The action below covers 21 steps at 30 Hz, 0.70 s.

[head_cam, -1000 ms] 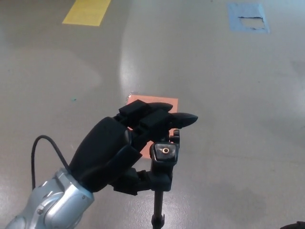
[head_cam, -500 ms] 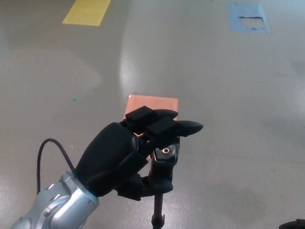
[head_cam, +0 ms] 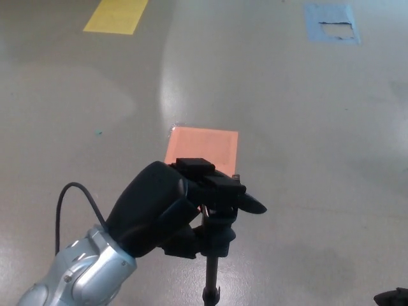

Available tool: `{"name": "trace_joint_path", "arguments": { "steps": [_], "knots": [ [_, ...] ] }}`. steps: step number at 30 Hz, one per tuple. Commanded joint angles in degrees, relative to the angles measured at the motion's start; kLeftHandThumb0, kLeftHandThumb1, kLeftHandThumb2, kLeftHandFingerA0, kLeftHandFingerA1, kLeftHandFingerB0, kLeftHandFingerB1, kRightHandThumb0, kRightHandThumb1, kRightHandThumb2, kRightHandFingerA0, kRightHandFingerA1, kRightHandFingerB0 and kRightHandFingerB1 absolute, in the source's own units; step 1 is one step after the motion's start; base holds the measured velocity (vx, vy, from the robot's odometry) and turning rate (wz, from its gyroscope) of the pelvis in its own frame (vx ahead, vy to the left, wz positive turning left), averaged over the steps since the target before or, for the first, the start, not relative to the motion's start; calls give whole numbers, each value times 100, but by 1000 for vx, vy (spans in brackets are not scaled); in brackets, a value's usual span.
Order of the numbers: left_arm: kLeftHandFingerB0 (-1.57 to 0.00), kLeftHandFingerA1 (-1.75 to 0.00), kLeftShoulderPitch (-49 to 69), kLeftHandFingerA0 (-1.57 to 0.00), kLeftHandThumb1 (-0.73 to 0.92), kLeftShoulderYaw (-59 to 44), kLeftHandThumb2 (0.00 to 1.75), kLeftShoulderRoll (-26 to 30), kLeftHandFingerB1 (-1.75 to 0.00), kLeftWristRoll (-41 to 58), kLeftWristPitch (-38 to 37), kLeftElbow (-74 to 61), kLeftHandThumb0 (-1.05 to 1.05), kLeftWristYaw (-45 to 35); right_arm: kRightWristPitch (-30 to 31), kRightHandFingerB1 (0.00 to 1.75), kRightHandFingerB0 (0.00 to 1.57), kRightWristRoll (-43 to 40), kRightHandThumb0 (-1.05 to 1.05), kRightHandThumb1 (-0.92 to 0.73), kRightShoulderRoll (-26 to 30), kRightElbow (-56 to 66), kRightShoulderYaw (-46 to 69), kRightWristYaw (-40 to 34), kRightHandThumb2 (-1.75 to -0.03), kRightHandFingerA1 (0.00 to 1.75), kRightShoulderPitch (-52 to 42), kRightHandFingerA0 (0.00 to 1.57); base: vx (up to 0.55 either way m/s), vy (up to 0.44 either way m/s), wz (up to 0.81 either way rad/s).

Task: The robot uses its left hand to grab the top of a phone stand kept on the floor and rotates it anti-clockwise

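Head view looks down at a shiny grey floor (head_cam: pixel 306 127), and starting at the left I can see the silver forearm (head_cam: pixel 76 277) rising from the bottom corner with a thin black cable (head_cam: pixel 64 204) looping off it. Next along is the left hand (head_cam: pixel 172 207), and this is where things have changed: a second ago its fingers were stretched flat above the phone stand (head_cam: pixel 213 255) with the brass-ringed clamp head plainly showing beneath them, and now they have curled down over that head so it is covered entirely. The thumb sits lower, beside the knuckle of the stand, so the hand looks wrapped around the top of the stand, gripping it rather than hovering. One finger tip still pokes out to the right past the stand. The stand itself is low in the middle of the picture, its thin black pole running down out of the bottom edge. Behind it on the floor lies an orange patch (head_cam: pixel 207 143); farther back a yellow patch (head_cam: pixel 118 14) is at upper left and a blue patch (head_cam: pixel 331 24) at upper right. Only a fingertip of the right hand shows, at the bottom right corner. To my eye the grab is made or very nearly made, and the anti-clockwise turn is what remains; a loose hold could slip round the head instead of turning it.
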<state>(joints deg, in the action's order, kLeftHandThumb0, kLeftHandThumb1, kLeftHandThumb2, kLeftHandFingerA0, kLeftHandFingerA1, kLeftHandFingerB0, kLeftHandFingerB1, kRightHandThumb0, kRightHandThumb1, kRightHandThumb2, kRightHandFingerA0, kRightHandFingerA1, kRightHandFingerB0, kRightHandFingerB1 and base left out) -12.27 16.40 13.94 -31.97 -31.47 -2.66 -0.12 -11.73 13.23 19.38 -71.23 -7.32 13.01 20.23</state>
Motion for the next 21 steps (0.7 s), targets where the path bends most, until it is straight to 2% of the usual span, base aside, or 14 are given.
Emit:
{"name": "trace_joint_path", "arguments": {
  "steps": [1,9,10,11,12,15,16,17,18,19,21],
  "knots": [
    [-98,-46,-68,-89,52,-51,57,11,-48,92,-314,191,-20,212,37,44,7,91,-41,-60,114,36,-58,-44,-104,69,23,67,0,0,0],
    [-97,-46,-103,-87,52,-42,57,35,-48,112,-316,231,-20,168,27,44,7,95,-42,-61,120,52,-88,-43,-105,69,55,67,0,0,0],
    [-97,-45,-93,-85,53,-37,56,37,-48,142,-275,206,-19,116,-1,30,21,103,-59,-81,125,54,-99,-49,-66,46,48,76,0,0,0],
    [-97,-45,-90,-85,53,-35,56,37,-48,150,-263,199,-19,101,-9,30,21,106,-59,-81,126,54,-103,-51,-66,46,45,76,0,0,0],
    [-96,-45,-97,-84,54,-34,56,35,-48,167,-263,209,-19,92,-32,44,7,93,-43,-61,132,57,-93,-31,-105,68,42,66,0,0,0],
    [-95,-45,-84,-83,55,-20,57,1,-48,426,-179,200,-20,-72,-46,44,6,68,-43,-61,137,61,-71,1,-105,68,42,66,0,0,0],
    [-94,-44,-28,-83,56,9,57,-59,-47,1009,98,96,-19,-451,-27,44,7,83,-43,-61,133,59,-82,-17,-105,68,52,67,0,0,0],
    [-94,-44,-13,-83,56,15,57,-75,-47,1172,176,66,-19,-560,-22,44,7,88,-43,-61,132,58,-85,-23,-105,68,55,67,0,0,0],
    [-94,-44,22,-84,57,33,57,-125,-48,1577,413,-13,-12,-811,-22,30,22,96,-59,-81,131,53,-91,-32,-66,46,58,76,0,0,0],
    [-91,-48,58,-82,52,39,62,-193,-51,1965,696,-102,5,-1016,-35,30,22,85,-60,-81,131,47,-81,-23,-66,46,56,76,0,0,0],
    [-91,-48,98,-82,52,40,62,-270,-51,2390,1018,-207,5,-1242,-52,30,22,70,-60,-81,131,41,-68,-11,-66,46,54,76,0,0,0]
  ]
}}
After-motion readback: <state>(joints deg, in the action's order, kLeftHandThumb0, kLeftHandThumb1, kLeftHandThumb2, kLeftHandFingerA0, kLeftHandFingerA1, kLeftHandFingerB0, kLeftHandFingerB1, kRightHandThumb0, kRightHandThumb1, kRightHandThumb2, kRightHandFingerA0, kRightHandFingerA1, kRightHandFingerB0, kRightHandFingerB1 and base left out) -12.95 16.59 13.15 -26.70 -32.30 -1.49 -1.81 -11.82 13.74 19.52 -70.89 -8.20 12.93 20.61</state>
